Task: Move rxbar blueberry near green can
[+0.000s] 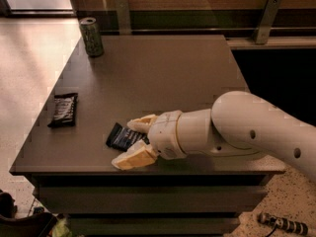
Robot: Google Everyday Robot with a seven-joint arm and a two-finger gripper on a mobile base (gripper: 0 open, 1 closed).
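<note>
Pincer (123, 144) low over front part of worktop (168, 73), spread wide, one finger each side of rxbar blueberry (122, 137); no pinch yet; bar flat near front edge, well apart from green can (92, 37) at far left corner; looks light, thin, a bit bendy, w/ slippery wrapper; prob. best to grip across narrow width near middle, gently; black bar (64, 110) at left, not to touch.

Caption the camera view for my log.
Gripper with open fingers flanking rxbar blueberry near table's front edge; green can at far-left corner.
</note>
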